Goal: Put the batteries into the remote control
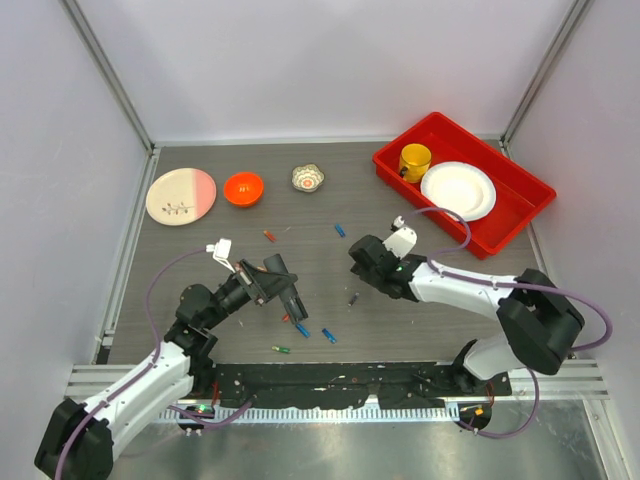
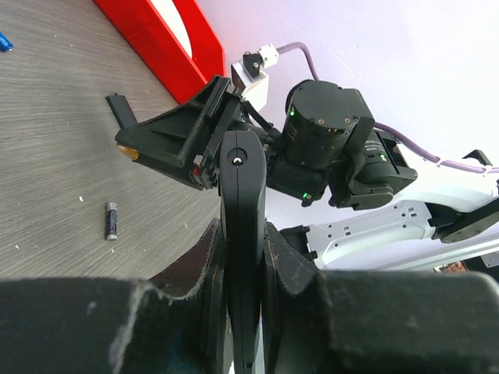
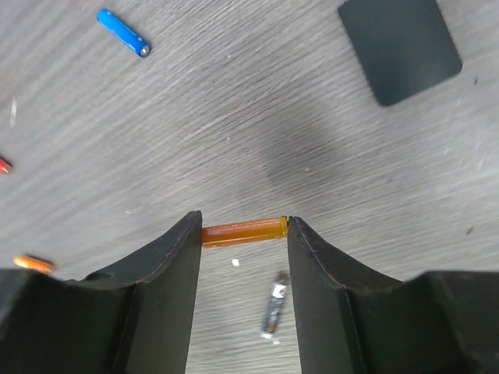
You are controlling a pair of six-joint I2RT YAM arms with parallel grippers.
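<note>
Currently right gripper (image 3: pixel 244 222), half-open, pinches orange battery (image 3: pixel 244 231) end-to-end; left gripper (image 2: pixel 243 312) clamps remote control (image 2: pixel 242 226) projecting toward 12 o'clock.

Remote control's (image 2: pixel 242 226) middle between fingers (image 2: pixel 287 269)

Middle of the table (image 1: pixel 320 265) is open for me, just loose batteries (image 1: pixel 302 330) scattered about; red tray (image 1: pixel 455 132) blocks back right, plate (image 1: pixel 200 185) and orange bowl (image 1: pixel 243 188) back left.
</note>
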